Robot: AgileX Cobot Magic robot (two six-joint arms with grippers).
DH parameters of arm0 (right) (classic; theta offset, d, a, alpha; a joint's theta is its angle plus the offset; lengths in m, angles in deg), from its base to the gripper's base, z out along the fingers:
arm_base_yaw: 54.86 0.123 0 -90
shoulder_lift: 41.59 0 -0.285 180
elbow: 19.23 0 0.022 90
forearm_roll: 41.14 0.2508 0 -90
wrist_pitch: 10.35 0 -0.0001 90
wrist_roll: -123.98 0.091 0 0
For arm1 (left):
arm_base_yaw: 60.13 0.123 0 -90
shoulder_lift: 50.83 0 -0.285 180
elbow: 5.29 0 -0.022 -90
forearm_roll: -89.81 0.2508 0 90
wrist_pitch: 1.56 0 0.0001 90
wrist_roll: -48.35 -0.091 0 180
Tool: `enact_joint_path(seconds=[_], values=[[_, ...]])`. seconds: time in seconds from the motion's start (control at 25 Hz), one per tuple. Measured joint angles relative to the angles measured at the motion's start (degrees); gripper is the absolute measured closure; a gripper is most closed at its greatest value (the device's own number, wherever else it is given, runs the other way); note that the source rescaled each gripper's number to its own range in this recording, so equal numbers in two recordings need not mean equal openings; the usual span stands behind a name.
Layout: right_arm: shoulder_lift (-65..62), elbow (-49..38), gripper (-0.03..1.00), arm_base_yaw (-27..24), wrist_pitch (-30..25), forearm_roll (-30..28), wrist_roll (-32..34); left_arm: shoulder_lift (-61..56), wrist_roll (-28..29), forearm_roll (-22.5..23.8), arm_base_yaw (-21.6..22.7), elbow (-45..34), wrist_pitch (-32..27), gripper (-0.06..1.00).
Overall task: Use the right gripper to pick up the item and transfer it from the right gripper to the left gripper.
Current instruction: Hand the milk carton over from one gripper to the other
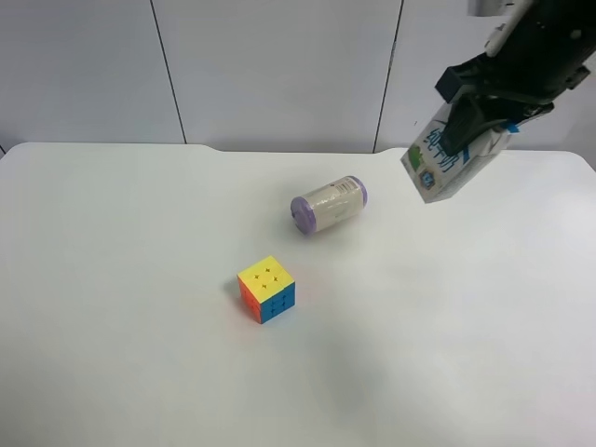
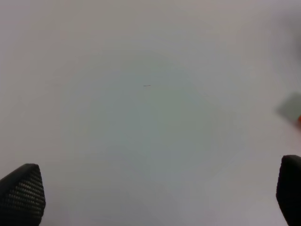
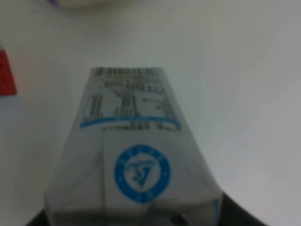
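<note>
The item is a white milk carton (image 1: pixel 445 166) with a blue round logo. My right gripper (image 1: pixel 477 119), on the arm at the exterior high view's right, is shut on it and holds it tilted in the air above the table's far right. The right wrist view shows the carton (image 3: pixel 136 155) close up, with a dark finger (image 3: pixel 235 214) beside its base. My left gripper (image 2: pixel 157 193) is open and empty over bare white table. It does not show in the exterior high view.
A white jar with purple ends (image 1: pixel 329 204) lies on its side near the table's middle. A colourful puzzle cube (image 1: pixel 266 289) stands in front of it. The white table (image 1: pixel 112 279) ends at a grey panelled wall.
</note>
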Motion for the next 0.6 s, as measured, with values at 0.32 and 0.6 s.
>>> enact_joint_path(seconds=[0.32, 0.6], values=[[0.0, 0.0, 0.97, 10.83, 2.95, 0.34, -6.21, 4.91, -1.25, -3.03, 0.0, 1.9, -2.19, -0.06], [0.0, 0.0, 0.97, 18.79, 3.89, 3.88, -13.62, 17.06, -8.29, -12.66, -3.32, 6.71, -3.67, -0.06]])
